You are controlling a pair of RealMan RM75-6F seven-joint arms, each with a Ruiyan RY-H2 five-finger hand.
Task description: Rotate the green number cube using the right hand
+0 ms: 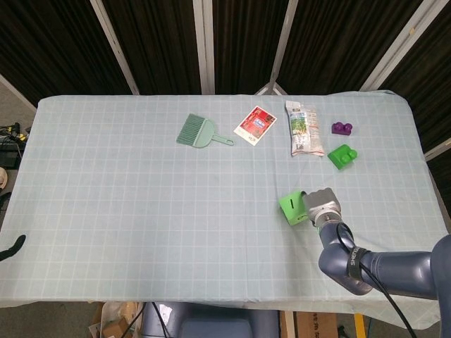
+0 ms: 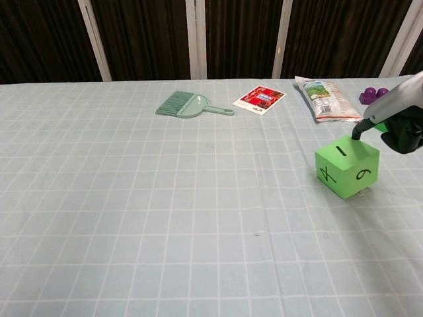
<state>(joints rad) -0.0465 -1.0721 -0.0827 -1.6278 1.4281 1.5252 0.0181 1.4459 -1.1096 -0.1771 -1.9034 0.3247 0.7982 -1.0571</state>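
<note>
The green number cube (image 1: pixel 291 208) (image 2: pixel 346 168) sits flat on the checked cloth at the right of the table. Its top shows a 1, and its two front faces show a 4 and a 6 or 9. My right hand (image 1: pixel 320 206) (image 2: pixel 396 124) is just right of and behind the cube. One silver finger with a dark fingertip (image 2: pixel 357 135) touches the cube's top far corner. The hand holds nothing. In the head view the wrist covers most of the hand. Of my left hand only a dark fingertip is seen, at the left edge of the head view.
At the back of the table lie a green hand brush (image 1: pixel 201 132) (image 2: pixel 192 105), a red card (image 1: pixel 256 124) (image 2: pixel 259 99) and a snack bag (image 1: pixel 304 128) (image 2: pixel 326 99). A purple block (image 1: pixel 342 128) (image 2: pixel 374 94) and a green block (image 1: pixel 343 155) sit behind the hand.
</note>
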